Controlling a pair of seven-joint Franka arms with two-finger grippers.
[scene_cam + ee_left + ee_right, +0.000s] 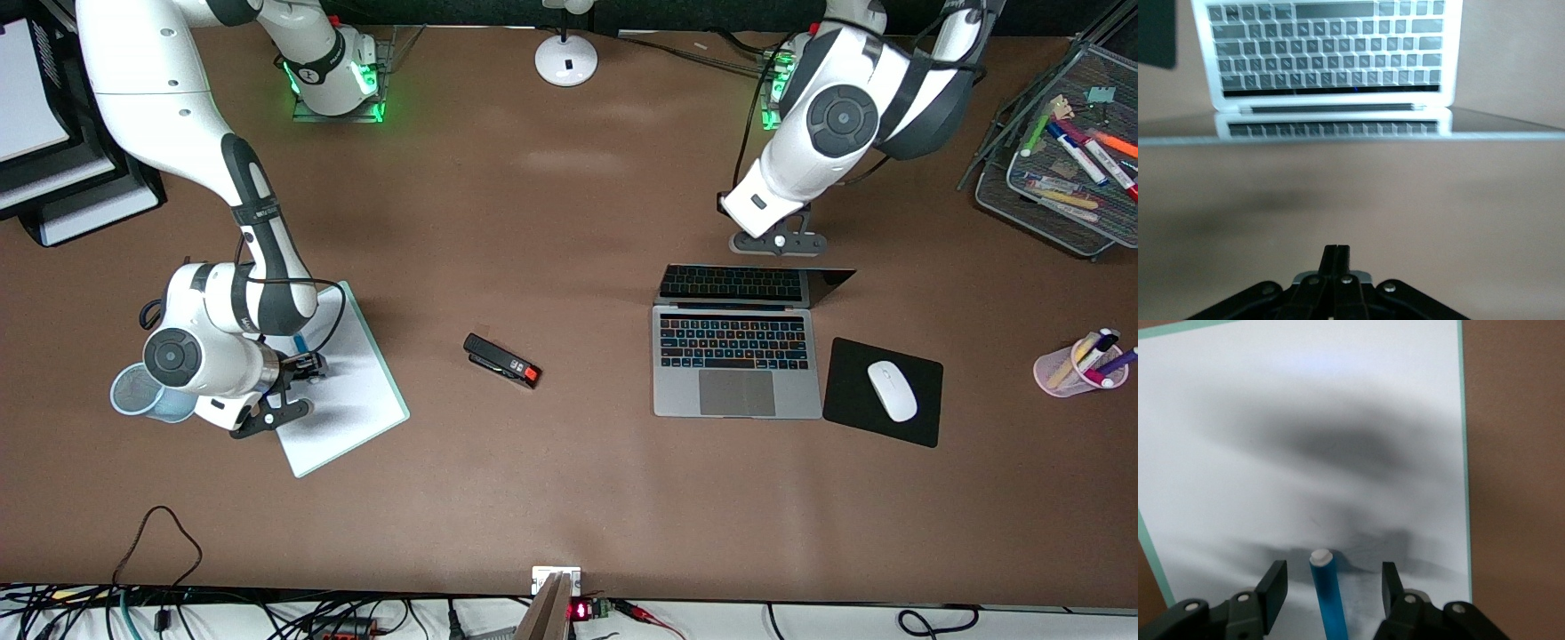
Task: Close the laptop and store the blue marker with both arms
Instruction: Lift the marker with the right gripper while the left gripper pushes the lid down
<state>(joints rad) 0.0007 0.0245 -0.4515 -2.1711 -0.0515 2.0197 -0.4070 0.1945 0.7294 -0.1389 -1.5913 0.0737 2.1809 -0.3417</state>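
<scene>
The laptop (pixel 736 360) lies open toward the left arm's end of the table, its lid (pixel 756 284) raised and its screen mirroring the keys. My left gripper (pixel 780 241) hangs shut and empty over bare table beside the lid's top edge. The left wrist view shows these shut fingertips (pixel 1337 251), the lid edge (pixel 1338 137) and the keyboard (pixel 1325 53). The blue marker (pixel 1327 595), whitish end up, lies on a whiteboard (pixel 356 400). My right gripper (pixel 1331 583) is down around it, open, with a gap on each side. Only a sliver of the marker (pixel 302 342) shows in the front view.
A black stapler (pixel 502 360) lies mid-table. A white mouse (pixel 892 389) sits on a black mouse pad (pixel 853 418) beside the laptop. A blue mesh cup (pixel 133 391) stands by the right arm's wrist. A pink pen cup (pixel 1080 366) and a mesh tray (pixel 1058 204) are at the left arm's end.
</scene>
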